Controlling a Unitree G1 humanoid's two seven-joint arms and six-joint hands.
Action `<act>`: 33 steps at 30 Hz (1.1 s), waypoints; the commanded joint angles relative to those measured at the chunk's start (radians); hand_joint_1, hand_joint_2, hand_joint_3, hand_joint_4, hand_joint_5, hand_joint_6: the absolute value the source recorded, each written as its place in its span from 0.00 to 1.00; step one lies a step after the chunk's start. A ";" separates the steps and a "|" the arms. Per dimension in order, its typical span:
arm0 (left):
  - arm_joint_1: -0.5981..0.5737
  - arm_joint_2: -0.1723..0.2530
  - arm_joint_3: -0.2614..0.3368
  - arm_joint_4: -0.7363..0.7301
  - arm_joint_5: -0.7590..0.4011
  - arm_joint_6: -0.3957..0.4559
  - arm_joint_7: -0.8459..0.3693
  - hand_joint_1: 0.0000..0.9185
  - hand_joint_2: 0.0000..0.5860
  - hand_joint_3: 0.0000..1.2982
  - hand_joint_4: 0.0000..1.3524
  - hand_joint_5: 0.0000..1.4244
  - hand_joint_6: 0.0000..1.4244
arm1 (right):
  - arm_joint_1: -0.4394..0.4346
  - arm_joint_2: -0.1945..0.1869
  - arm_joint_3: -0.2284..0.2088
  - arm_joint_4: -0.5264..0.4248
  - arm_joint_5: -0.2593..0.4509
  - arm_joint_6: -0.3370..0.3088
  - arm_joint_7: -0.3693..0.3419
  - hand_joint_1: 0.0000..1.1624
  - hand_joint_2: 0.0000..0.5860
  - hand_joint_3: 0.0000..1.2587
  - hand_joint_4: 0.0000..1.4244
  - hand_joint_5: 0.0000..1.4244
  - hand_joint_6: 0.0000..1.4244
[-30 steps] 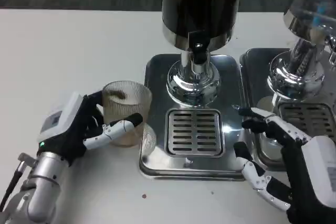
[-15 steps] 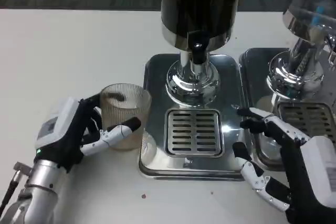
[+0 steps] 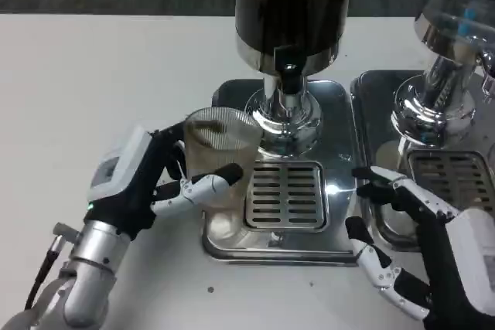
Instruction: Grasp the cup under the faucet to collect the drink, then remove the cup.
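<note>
Steel dispenser (image 3: 290,28) stands with its faucet (image 3: 288,75) over the grate (image 3: 287,193). The left hand (image 3: 147,183) grips the ribbed cup (image 3: 220,156), now over the tray's left edge, not yet under the faucet; it seems almost empty. Half a second ago it was on the table. The right hand (image 3: 414,245) waits, fingers spread, holding nothing.
</note>
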State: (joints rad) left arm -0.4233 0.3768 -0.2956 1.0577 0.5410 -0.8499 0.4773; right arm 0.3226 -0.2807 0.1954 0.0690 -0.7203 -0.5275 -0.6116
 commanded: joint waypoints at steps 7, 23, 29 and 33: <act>-0.087 -0.079 -0.054 0.058 0.036 0.033 -0.042 0.19 0.30 0.34 0.43 0.56 0.60 | 0.040 0.016 -0.015 -0.058 -0.015 0.008 -0.013 0.38 0.68 0.30 0.33 0.35 0.36; -0.110 -0.098 -0.094 0.075 0.045 0.046 -0.105 0.11 0.27 0.26 0.28 0.33 0.26 | 0.082 0.041 -0.018 -0.113 -0.024 0.030 0.003 0.38 0.68 0.30 0.33 0.35 0.36; -0.105 -0.086 -0.083 0.072 0.025 0.050 -0.141 0.03 0.20 0.22 0.23 0.29 0.20 | 0.072 0.041 -0.017 -0.109 -0.020 0.029 0.013 0.38 0.68 0.30 0.33 0.35 0.36; -0.098 -0.074 -0.086 0.065 0.021 0.049 -0.152 0.01 0.18 0.21 0.22 0.27 0.18 | 0.066 0.041 -0.018 -0.105 -0.015 0.027 0.021 0.38 0.68 0.30 0.33 0.35 0.36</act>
State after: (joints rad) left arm -0.5264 0.2930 -0.3719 1.1207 0.5545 -0.8156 0.3517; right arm 0.3939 -0.2408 0.1792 -0.0373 -0.7409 -0.5024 -0.5979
